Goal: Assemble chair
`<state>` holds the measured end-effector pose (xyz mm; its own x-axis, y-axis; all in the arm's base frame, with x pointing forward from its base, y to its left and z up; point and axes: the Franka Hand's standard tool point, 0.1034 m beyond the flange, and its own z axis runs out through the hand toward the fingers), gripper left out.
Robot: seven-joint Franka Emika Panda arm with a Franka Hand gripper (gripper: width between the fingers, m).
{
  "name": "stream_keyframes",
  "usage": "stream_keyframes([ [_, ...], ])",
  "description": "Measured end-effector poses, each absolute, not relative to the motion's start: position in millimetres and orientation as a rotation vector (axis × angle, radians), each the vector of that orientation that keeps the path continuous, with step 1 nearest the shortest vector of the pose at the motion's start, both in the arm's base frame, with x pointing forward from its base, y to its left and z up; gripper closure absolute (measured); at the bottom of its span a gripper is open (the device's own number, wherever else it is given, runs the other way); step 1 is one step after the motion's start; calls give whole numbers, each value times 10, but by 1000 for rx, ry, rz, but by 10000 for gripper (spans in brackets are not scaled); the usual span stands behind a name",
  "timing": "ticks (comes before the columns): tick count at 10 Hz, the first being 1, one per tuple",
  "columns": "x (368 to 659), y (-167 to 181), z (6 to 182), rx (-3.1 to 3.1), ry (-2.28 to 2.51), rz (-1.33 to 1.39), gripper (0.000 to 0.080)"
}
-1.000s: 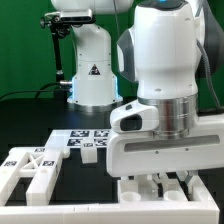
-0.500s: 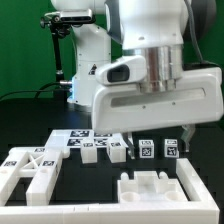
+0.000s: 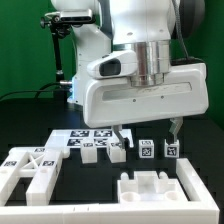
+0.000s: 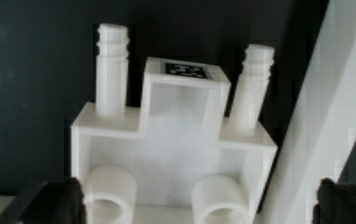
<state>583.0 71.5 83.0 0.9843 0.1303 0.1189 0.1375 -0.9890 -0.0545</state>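
cross-braced frame (image 3: 30,168), pegged block (image 4: 166,140) and small tagged blocks (image 3: 146,150) are lying apart, none joined — assembly seemingly just beginning; gripper (image 3: 149,131) is hovering over the pegged block, spread wide, holding nothing.

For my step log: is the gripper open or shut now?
Open. The gripper has its fingers wide apart in the exterior view, clear of the chair piece below, gripping nothing.

Arm (image 3: 150,25) vert., wrist (image 3: 150,62) down, jaws wide apart, empty.
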Motion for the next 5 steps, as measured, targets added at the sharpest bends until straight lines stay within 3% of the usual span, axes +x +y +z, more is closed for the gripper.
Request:
stream_keyframes([
  [2, 5803, 698, 805, -3068, -205, -178, 151],
  [4, 5406, 515, 611, -3089, -176, -127, 151],
  [5, 5347, 443, 580, -3094, -186, -123, 151],
])
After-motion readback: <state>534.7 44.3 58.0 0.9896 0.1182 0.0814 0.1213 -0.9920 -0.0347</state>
